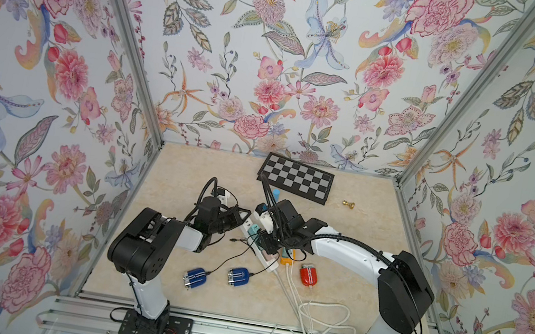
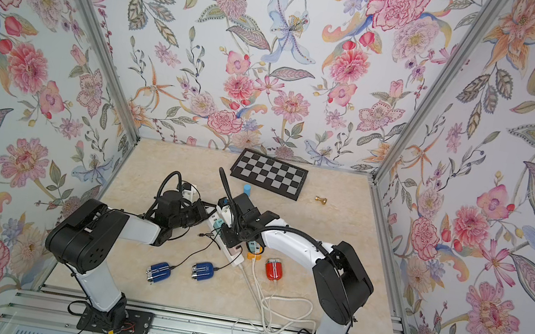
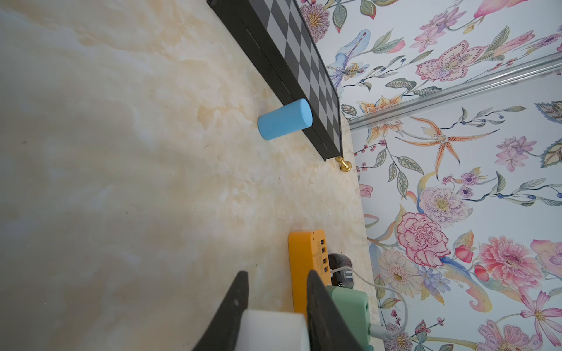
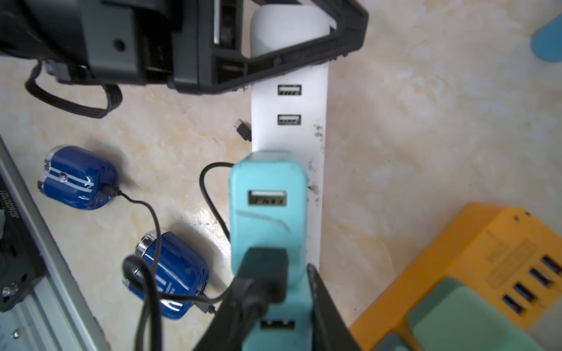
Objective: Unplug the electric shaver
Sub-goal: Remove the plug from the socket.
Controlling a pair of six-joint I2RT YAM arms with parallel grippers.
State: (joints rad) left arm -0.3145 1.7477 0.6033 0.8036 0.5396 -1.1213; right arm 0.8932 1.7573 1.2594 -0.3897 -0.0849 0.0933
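Extraction seems in hand: left gripper (image 3: pixel 278 273) clamps the strip (image 4: pixel 289 106), right gripper (image 4: pixel 276 275) pinches the adapter (image 4: pixel 267 182) bearing the plug (image 4: pixel 263 273), corded shaver (image 4: pixel 79 177) lies nearby, so next wants a straight pull.

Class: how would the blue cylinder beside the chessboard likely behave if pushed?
The blue cylinder stands on its flat end, so a low push probably slides it. Tipped onto its round side, it would likely roll.

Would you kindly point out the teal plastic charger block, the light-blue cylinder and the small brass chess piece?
teal plastic charger block (image 4: pixel 267 225): right wrist view, front face.
light-blue cylinder (image 3: pixel 284 119): left wrist view, curved side.
small brass chess piece (image 1: pixel 348 204): a top view, middle.
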